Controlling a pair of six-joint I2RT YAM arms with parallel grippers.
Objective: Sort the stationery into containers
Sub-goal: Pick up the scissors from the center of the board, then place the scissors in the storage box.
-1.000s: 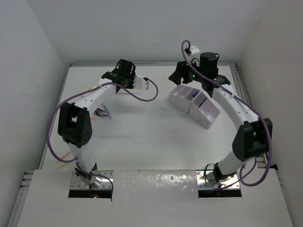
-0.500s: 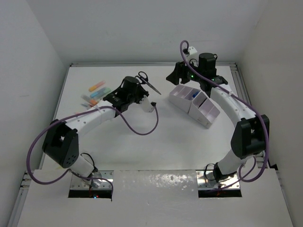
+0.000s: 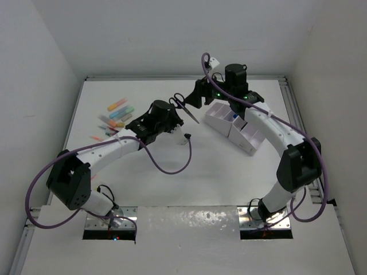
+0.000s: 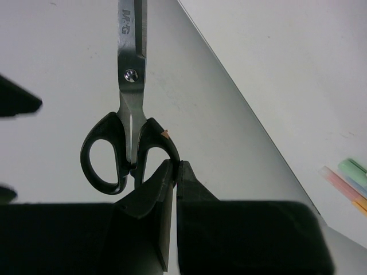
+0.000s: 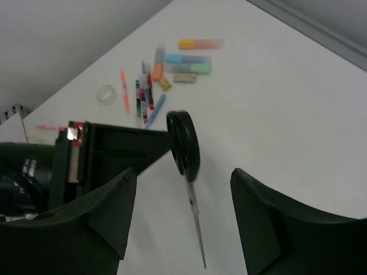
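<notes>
Black-handled scissors (image 3: 186, 106) hang above the table with my left gripper (image 3: 174, 110) shut on one handle loop. In the left wrist view the closed fingers (image 4: 175, 166) pinch the right loop and the scissors' blades (image 4: 129, 86) point away. My right gripper (image 3: 198, 95) hovers open just beyond them. In the right wrist view the scissors (image 5: 184, 146) appear between its wide-apart fingers, untouched, blade tip toward the camera. The white and lilac organiser (image 3: 252, 137) stands at the right, with a blue-capped piece (image 3: 236, 116) in one compartment.
Pastel highlighters (image 3: 117, 112) and thin pens lie at the far left of the table, also seen as highlighters (image 5: 186, 59) and pens (image 5: 143, 97). A clear tape ring (image 5: 106, 94) lies beside them. A red pen (image 3: 97, 137) rests near the left edge. Purple cables trail from both wrists.
My left arm has swung a little to the right, carrying the scissors. My right gripper has moved left from the organiser toward the scissors, and its fingers stand wider apart.
</notes>
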